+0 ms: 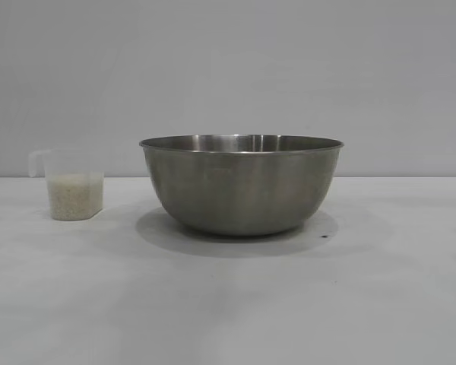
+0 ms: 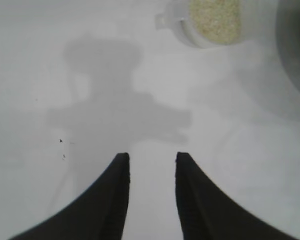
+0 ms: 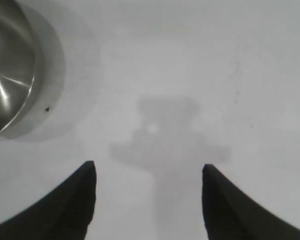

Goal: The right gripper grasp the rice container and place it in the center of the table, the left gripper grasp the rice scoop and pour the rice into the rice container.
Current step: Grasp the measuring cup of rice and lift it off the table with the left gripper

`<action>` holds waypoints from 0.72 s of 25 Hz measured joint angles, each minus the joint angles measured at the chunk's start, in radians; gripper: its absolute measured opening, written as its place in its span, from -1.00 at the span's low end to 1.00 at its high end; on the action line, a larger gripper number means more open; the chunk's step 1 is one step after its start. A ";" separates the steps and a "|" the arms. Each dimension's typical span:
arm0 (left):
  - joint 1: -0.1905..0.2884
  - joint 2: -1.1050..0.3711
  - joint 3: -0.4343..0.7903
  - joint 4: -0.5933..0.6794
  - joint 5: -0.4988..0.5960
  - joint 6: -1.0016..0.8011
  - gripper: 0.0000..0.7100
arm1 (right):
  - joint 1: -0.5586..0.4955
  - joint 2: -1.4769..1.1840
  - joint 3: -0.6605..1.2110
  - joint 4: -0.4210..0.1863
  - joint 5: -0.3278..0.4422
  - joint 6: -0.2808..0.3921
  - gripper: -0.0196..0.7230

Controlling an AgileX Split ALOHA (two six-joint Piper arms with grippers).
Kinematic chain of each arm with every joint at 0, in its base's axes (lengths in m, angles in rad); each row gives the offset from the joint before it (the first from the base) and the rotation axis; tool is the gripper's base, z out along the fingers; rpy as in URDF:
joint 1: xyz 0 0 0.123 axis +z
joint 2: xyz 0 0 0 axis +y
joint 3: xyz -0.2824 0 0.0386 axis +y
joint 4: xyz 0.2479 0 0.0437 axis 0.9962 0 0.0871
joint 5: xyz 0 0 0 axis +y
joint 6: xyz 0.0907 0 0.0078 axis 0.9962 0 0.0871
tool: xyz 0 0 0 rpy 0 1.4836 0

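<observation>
The rice container, a large brushed steel bowl, stands at the middle of the white table. Left of it stands the rice scoop, a small clear cup partly filled with rice, its handle toward the left. Neither arm shows in the exterior view. My left gripper hovers open over bare table, with the rice scoop ahead of it and the bowl's edge beside that. My right gripper is open wide above bare table, the rice container off to one side.
A small dark speck lies on the table by the bowl's right side. A plain grey wall stands behind the table.
</observation>
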 joint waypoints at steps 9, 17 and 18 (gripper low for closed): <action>0.000 0.000 0.000 0.000 0.000 0.000 -0.41 | 0.000 -0.230 0.193 0.005 -0.066 0.000 0.25; 0.000 0.000 0.000 0.000 0.000 0.000 -0.41 | 0.000 -0.437 0.318 0.006 -0.088 -0.001 0.25; 0.000 0.000 0.000 0.000 0.000 0.000 -0.41 | 0.000 -0.456 0.329 0.006 -0.088 -0.001 0.25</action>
